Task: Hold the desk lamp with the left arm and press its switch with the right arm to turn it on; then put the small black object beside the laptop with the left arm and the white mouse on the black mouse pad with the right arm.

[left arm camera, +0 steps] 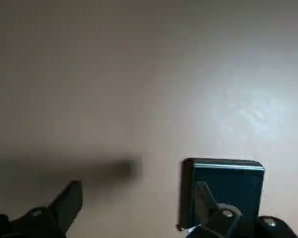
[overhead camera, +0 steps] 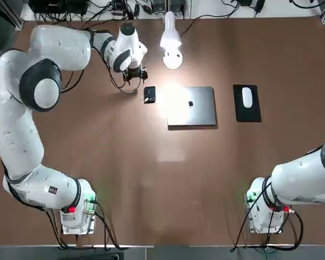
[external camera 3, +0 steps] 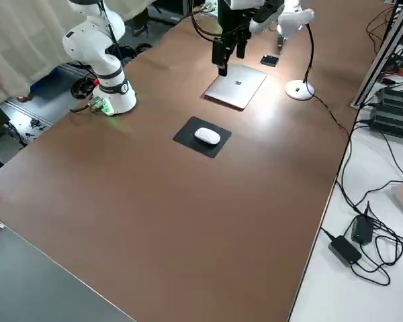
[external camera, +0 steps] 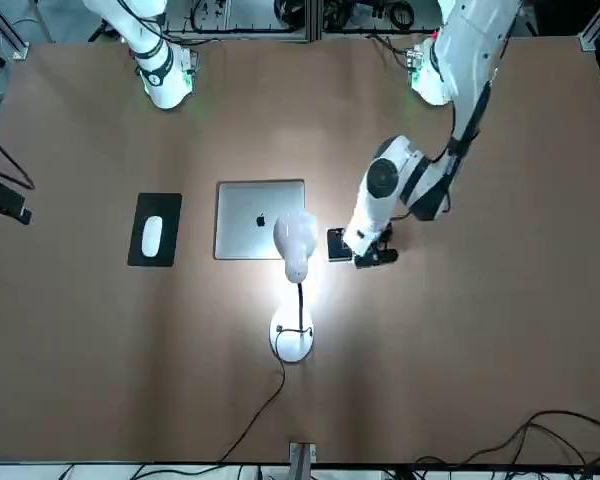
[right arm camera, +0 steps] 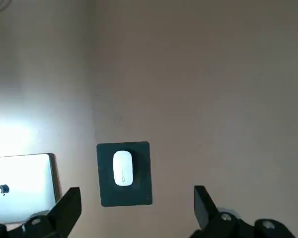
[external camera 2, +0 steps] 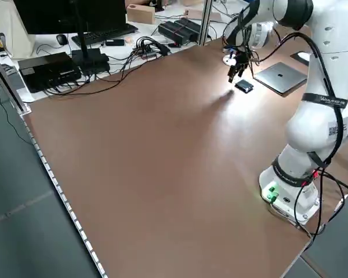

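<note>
Hovering left gripper (overhead camera: 136,75), fingers spread, beside small black object (overhead camera: 149,95); right fingers spread

Two glossy white arms with dark grey joint bands, black cables along them, black finger tips, green lights at the bases.

Left arm: is reaching from its base at the lower left of the top view up to the upper left, elbow bending high, forearm crossing toward the centre.
Left gripper (overhead camera: 135,75): is pointing down near the tabletop, fingers (left arm camera: 69,201) standing apart and holding nothing.
Right arm: is sitting drawn back at the lower right of the top view, mostly past the frame edge.
Right gripper (right arm camera: 134,208): is hanging high over the table, fingers spread wide and empty.
</note>
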